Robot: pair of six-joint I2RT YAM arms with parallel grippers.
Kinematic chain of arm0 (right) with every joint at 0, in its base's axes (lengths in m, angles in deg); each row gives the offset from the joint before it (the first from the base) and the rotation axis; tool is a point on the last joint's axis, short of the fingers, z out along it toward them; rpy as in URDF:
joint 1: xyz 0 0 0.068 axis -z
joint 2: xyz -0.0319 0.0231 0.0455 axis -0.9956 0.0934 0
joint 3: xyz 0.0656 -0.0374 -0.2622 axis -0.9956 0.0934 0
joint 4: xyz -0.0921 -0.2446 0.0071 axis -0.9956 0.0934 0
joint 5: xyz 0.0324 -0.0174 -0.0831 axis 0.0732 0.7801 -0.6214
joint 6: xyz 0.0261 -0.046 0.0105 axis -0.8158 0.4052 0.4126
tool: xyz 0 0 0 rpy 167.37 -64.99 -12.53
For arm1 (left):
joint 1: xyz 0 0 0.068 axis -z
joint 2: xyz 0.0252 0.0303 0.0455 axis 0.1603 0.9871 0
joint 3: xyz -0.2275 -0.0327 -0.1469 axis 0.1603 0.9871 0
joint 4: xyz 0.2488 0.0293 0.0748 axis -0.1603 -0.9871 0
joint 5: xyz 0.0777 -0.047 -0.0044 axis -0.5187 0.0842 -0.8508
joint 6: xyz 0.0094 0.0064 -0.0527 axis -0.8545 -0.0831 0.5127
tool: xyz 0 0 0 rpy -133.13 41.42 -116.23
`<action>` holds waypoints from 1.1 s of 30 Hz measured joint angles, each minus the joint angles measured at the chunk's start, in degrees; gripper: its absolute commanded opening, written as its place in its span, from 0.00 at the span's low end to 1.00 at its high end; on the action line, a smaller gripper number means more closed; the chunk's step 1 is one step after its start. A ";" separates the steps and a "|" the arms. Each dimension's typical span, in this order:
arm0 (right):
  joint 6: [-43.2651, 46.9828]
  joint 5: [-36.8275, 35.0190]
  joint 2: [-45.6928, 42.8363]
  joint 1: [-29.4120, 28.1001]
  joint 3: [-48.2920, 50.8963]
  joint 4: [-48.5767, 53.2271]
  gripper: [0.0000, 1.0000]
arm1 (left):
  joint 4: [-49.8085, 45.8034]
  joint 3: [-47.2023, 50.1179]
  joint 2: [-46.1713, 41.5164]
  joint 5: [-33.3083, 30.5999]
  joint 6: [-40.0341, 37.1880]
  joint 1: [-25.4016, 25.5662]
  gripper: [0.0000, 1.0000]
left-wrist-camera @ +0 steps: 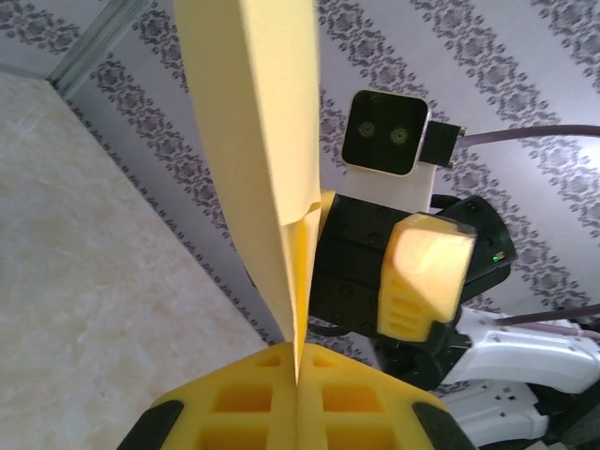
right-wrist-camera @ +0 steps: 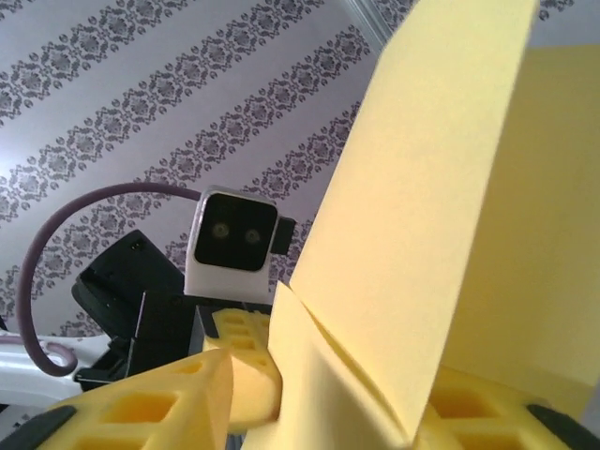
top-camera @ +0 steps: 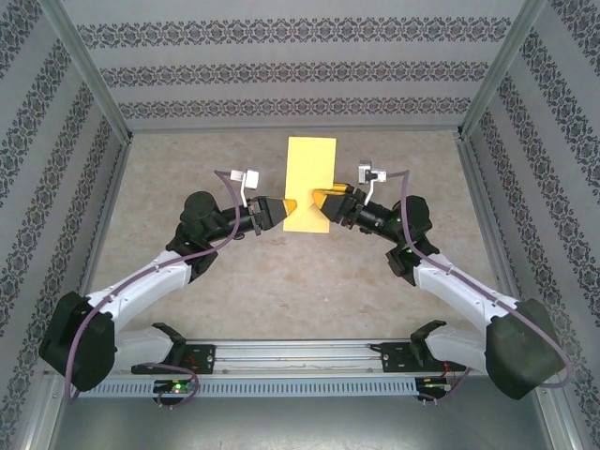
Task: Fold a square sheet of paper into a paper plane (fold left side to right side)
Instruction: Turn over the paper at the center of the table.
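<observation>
Folded yellow sheet of paper, upper centre over the bench, pinched at its near corner by left pincer, right pincer opening; light, floppy, crease-prone, best held at edges.

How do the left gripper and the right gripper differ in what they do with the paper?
The left gripper pinches the paper at its left edge; the right gripper is opening at the right edge. In the top view the left sits slightly nearer the bases than the right. Only the left is shut on the paper.
</observation>
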 measured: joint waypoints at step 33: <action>14.19 -28.50 -14.27 14.88 6.36 57.24 0.98 | -93.79 -33.90 23.91 -78.84 -26.16 25.09 0.00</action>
